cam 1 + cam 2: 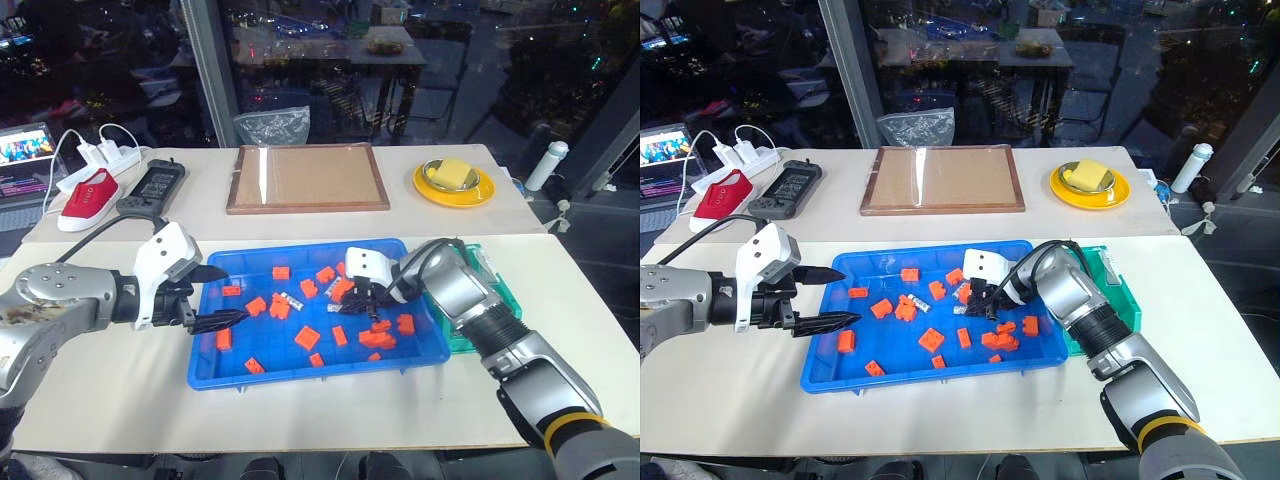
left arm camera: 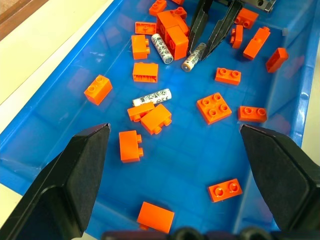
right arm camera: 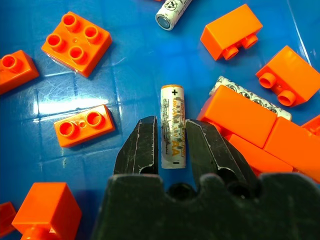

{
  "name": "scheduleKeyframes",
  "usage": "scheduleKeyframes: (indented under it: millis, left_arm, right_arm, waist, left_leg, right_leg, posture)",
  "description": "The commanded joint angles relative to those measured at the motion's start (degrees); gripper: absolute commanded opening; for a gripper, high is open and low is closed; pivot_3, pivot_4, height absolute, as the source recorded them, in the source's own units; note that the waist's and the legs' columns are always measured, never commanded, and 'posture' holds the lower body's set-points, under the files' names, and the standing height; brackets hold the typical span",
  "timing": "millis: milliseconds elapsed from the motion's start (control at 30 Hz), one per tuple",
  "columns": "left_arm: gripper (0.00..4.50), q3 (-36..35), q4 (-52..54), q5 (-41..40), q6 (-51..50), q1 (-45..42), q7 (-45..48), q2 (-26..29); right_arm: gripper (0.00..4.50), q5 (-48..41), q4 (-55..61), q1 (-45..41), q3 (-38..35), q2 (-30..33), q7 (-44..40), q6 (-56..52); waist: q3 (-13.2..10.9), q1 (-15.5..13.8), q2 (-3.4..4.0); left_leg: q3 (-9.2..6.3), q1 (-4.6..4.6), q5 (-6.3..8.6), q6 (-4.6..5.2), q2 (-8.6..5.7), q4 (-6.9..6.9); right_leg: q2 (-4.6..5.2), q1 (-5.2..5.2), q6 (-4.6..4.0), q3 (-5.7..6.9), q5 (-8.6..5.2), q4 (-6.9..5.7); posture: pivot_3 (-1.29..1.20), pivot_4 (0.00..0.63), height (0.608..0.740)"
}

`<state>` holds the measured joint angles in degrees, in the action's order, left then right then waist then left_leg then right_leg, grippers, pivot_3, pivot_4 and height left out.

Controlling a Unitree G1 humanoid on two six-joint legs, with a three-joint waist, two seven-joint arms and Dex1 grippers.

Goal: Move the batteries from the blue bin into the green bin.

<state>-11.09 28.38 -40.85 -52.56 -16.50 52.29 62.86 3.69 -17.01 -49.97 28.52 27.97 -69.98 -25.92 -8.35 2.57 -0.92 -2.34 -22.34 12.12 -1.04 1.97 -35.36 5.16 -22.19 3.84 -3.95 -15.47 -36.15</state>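
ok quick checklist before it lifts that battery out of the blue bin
1. Right gripper closed on the battery, one finger on each side: ok.
2. Battery seated firmly enough to survive the lift: cannot tell; it lies along the fingers.
3. Orange blocks clear of the grip: not ok, one sits close against a finger.
4. Left gripper open and apart from the right one: ok.
5. Green bin reachable beside the blue bin: ok.
6. Other batteries remain in the blue bin: ok, more trips needed.
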Motion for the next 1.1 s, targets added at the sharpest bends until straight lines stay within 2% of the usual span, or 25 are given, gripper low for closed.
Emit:
scheduleKeyframes:
  millis: [33, 133, 167, 333, 500, 600, 700, 767, 933, 1100]
  left_arm:
    - [4.5, -1.3, 0.9, -0.1, 0.4, -0.7, 0.2, 0.7]
    - [4.5, -1.1, 0.8, 0.0, 0.6, -0.9, 0.3, 0.7]
    - [4.5, -1.1, 0.7, 0.1, 0.7, -1.0, 0.3, 0.6]
    - [4.5, -0.4, 0.3, 0.3, 1.0, -1.7, 0.7, 0.5]
    - [4.5, 0.6, -0.3, 0.4, 1.3, -3.0, 1.3, 0.0]
    - [4.5, 1.0, -0.8, -0.3, 1.1, -4.4, 1.4, -0.7]
    - [4.5, 1.3, -1.0, -1.1, 0.8, -5.8, 1.8, -1.6]
    - [4.5, 1.6, -1.2, -2.0, 0.5, -7.1, 2.3, -2.4]
    - [4.5, 2.6, -2.0, -3.1, 0.1, -10.0, 2.9, -3.5]
    - [4.5, 4.4, -3.1, -1.9, 0.7, -11.6, 3.5, -4.0]
  right_arm:
    - [1.14, 0.1, 2.1, 1.4, 0.0, 0.6, -1.1, 0.0]
    - [0.38, -0.3, 3.5, 2.0, -0.3, 0.6, -1.4, -1.2]
    - [0.29, -0.3, 3.8, 2.1, -0.4, 0.6, -1.5, -1.4]
    - [0.28, -0.9, 6.3, 2.5, -1.3, 1.5, -2.1, -2.9]
    - [0.28, -12.0, 15.3, 1.6, -10.2, 4.5, -7.1, -10.8]
    - [0.27, -18.6, 18.0, -0.3, -18.2, 9.3, -8.7, -16.5]
    - [0.27, -18.0, 15.2, -1.6, -20.7, 14.7, -7.7, -15.7]
    - [0.27, -14.0, 10.1, -2.6, -21.1, 20.5, -6.5, -12.1]
    - [0.27, -9.5, 1.7, -1.7, -21.0, 30.5, -6.1, -7.0]
    - [0.27, -9.0, 1.8, 4.2, -19.5, 34.2, -7.8, -7.2]
  waist:
    - [0.0, 0.0, 0.0]
    - [0.0, 0.0, 0.0]
    - [0.0, 0.0, 0.0]
    - [0.0, 0.0, 0.0]
    - [0.0, -0.1, 0.0]
    - [0.0, -0.2, -0.01]
    - [0.0, -0.5, -0.01]
    - [0.0, -0.5, -0.01]
    - [0.0, -0.5, -0.02]
    - [0.0, 0.1, -0.01]
  left_leg:
    - [0.0, 0.0, 0.0, 0.0, 0.0, 0.0]
    - [0.0, -0.01, 0.0, 0.0, 0.0, 0.0]
    - [0.0, 0.0, 0.0, 0.0, -0.01, 0.0]
    - [0.0, 0.0, 0.0, 0.0, 0.0, 0.0]
    - [0.0, -0.04, 0.0, 0.0, 0.0, 0.0]
    - [-0.03, -0.05, 0.0, 0.0, -0.01, 0.0]
    - [-0.03, -0.05, 0.0, 0.0, -0.03, 0.0]
    - [-0.01, -0.04, 0.01, 0.01, -0.02, 0.0]
    - [0.09, -0.07, 0.01, 0.01, -0.04, 0.0]
    - [0.1, 0.0, 0.02, 0.03, 0.0, 0.02]
  right_leg:
    - [0.0, 0.0, 0.0, 0.0, 0.0, 0.0]
    - [0.0, 0.01, 0.0, 0.0, 0.0, 0.01]
    - [0.01, 0.01, 0.0, 0.0, 0.0, 0.0]
    - [-0.01, 0.01, 0.0, 0.0, 0.0, 0.0]
    - [0.0, 0.0, 0.0, 0.0, 0.0, 0.0]
    - [0.01, 0.02, 0.0, 0.0, 0.0, -0.01]
    - [0.03, 0.06, 0.0, 0.01, 0.0, 0.03]
    - [0.03, 0.05, 0.0, 0.01, 0.0, 0.08]
    - [0.08, 0.01, 0.0, -0.01, 0.0, 0.16]
    - [0.04, 0.02, 0.0, -0.02, 0.0, 0.13]
  posture:
    - [0.0, 0.15, 0.736]
    - [0.0, 0.15, 0.736]
    - [0.0, 0.15, 0.736]
    - [0.0, 0.15, 0.736]
    - [0.0, 0.15, 0.736]
    - [0.0, 0.15, 0.736]
    - [0.0, 0.15, 0.736]
    - [0.0, 0.15, 0.736]
    - [0.0, 0.15, 0.736]
    - [0.0, 0.15, 0.736]
